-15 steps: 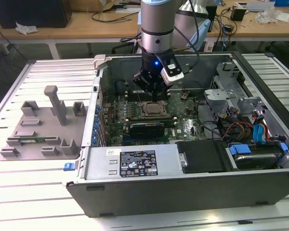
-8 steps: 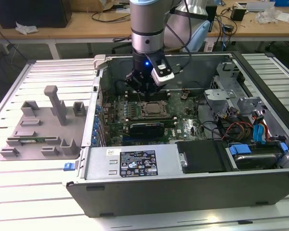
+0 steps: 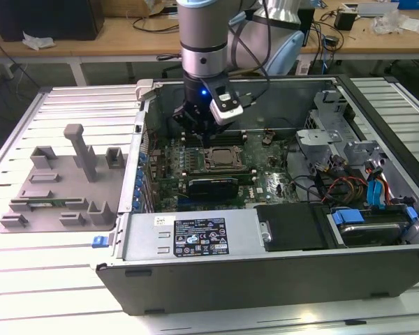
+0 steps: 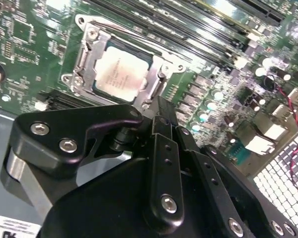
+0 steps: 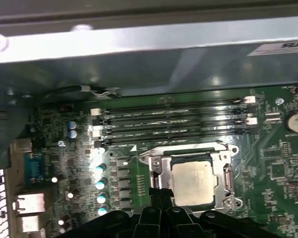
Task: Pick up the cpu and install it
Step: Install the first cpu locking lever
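Cpu (image 3: 223, 159) sits flat in the socket frame (image 3: 208, 165) on the motherboard (image 3: 279, 183), inside the open case (image 3: 265, 276) on the bench (image 3: 49, 293). In both wrist views the silver top of the cpu (image 4: 121, 74) (image 5: 196, 183) faces up, square to the socket frame (image 4: 84, 64) (image 5: 159, 171), tan-green rim just showing. It looks seated, though whether the frame is latched down is not clear.

End effector (image 3: 199, 131) hangs just above the board, beside the socket on the capacitors side. Its tip (image 4: 158, 106) (image 5: 161, 194) looks pressed together and pinches nothing. It's near the chip's edge, and contact can't be confirmed.

Handling, as judgement: light, stiff, thin plate. The metal top is smooth and likely slippery, and the underside contacts and socket pins are fragile. Best hold is by two opposite rim edges, kept level, with no tilt or sliding in the socket.

Grey fixture (image 3: 63, 183) lies on the bench at the exterior view's left, close beside the case.
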Available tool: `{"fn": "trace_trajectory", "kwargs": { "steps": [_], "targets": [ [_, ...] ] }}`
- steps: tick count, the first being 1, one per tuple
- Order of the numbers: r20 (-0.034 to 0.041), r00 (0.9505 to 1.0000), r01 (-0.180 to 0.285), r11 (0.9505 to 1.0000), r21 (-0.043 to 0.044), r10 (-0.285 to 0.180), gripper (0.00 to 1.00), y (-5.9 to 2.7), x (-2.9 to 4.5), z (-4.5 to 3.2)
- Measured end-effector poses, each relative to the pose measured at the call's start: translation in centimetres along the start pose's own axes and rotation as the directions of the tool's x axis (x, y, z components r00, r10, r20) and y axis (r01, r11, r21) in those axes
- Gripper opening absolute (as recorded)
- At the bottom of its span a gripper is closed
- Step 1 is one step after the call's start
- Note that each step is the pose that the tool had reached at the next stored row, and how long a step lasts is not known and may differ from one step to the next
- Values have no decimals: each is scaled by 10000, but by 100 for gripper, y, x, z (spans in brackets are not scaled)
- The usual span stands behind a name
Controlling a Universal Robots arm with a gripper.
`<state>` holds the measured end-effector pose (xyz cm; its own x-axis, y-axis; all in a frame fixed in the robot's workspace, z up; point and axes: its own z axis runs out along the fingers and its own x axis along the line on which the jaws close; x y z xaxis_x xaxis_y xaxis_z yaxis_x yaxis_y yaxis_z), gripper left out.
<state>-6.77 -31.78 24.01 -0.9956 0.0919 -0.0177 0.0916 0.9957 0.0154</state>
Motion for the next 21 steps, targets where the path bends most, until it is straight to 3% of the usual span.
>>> {"fn": "trace_trajectory", "kwargs": {
  "steps": [4, 6, 11, 16, 21],
  "targets": [
    [7, 10000, 1, 10000, -1, -1, 11, -8, 98, -2],
    [6, 10000, 2, 10000, 1, -2, 11, -9, 98, -28],
    [7, 10000, 0, 10000, -1, 0, 11, -6, 95, -196],
    [6, 10000, 0, 10000, 1, 0, 11, -8, 111, -206],
    [8, 10000, 0, 10000, -4, 0, 11, -19, 235, -207]
  ]
}}
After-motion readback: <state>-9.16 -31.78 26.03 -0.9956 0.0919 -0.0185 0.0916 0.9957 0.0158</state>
